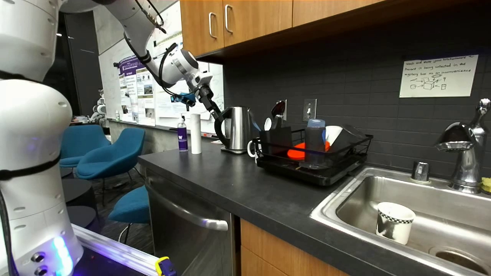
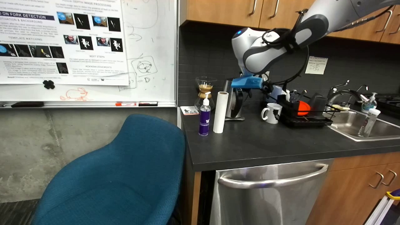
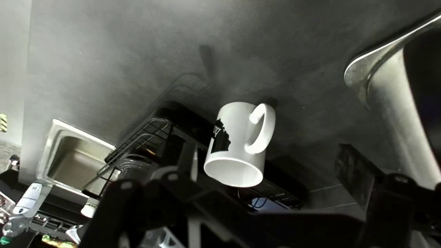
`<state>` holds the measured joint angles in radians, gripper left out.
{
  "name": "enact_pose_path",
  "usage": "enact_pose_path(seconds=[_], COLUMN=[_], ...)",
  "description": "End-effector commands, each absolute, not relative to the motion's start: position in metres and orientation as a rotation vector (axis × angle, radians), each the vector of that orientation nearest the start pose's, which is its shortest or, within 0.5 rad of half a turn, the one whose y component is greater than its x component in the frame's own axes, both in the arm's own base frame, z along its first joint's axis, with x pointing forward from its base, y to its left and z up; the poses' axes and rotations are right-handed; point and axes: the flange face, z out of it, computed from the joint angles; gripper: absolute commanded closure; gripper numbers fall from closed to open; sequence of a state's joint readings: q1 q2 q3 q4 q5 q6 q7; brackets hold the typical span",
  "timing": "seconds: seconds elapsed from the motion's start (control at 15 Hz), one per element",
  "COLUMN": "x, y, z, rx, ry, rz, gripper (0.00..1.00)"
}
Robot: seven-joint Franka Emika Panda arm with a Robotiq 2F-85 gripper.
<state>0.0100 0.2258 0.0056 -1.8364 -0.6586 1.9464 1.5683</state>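
Claw (image 3: 268, 155): fingers spread wide, pinching nothing.
Mug (image 3: 237, 139): on the dark counter (image 1: 245, 180), below and ahead of the claw, apart from its fingertips, upright, handle turned toward the kettle (image 1: 239, 128).
Mug's look: white, with a black printed patch.
Kettle: steel with a black handle, near the claw.
Dish rack (image 1: 291, 172): black, just beside the mug.

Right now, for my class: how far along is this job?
Done: the gripper is over the counter, jaws open. In hand: nothing gripped; the mug, upright beside the dish rack, appears between the jaws in the wrist view. Left: apparently any grip or lift; mug stands on the counter, kettle on its base.
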Motion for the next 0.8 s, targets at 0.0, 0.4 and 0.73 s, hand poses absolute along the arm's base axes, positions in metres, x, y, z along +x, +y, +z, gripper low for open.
enact_pose_path(seconds=[0.0,0.4,0.73], x=[0.620,0.605,0.597], y=[-0.075,-0.105,-0.111], z=[0.421,0.413,0.396], rx=[-2.907,-3.001,-2.975], ry=[2.130,1.916,1.858], rz=[-0.590,-0.394,-0.260], gripper=[0.00,0.00,0.00])
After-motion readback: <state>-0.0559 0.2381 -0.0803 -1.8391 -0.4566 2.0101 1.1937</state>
